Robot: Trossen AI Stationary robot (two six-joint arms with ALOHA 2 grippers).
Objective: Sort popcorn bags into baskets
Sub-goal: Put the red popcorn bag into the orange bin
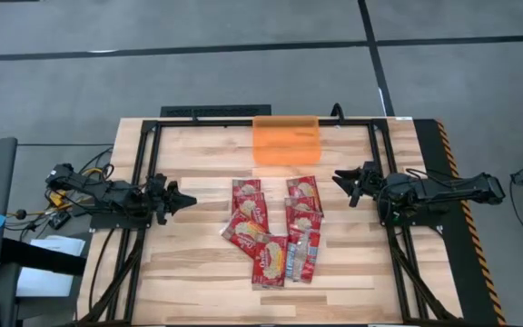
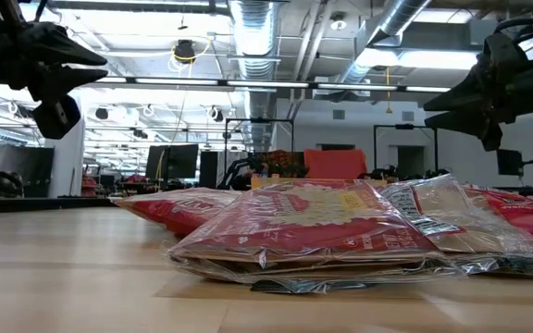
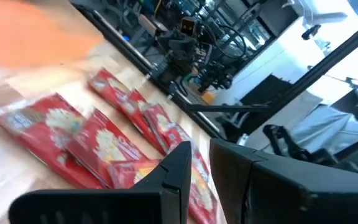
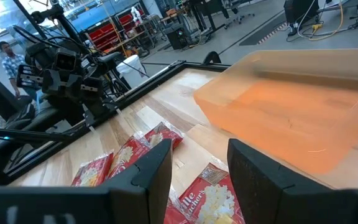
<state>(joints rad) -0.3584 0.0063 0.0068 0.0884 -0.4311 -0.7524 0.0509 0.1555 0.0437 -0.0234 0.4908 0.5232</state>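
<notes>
Several red popcorn bags with cream centres lie flat and partly overlapping in a cluster at the table's middle; they also show low and in both wrist views. The translucent orange basket stands on its base at the far edge, beyond the bags. My left gripper hovers nearly closed left of the cluster, pointing toward it. My right gripper hovers open right of the cluster, level with its far end. Neither touches anything.
A black metal frame runs along the table's left, right and far sides. Bare wood lies between each gripper and the bags, and along the near edge. A person stands in the room beyond the table.
</notes>
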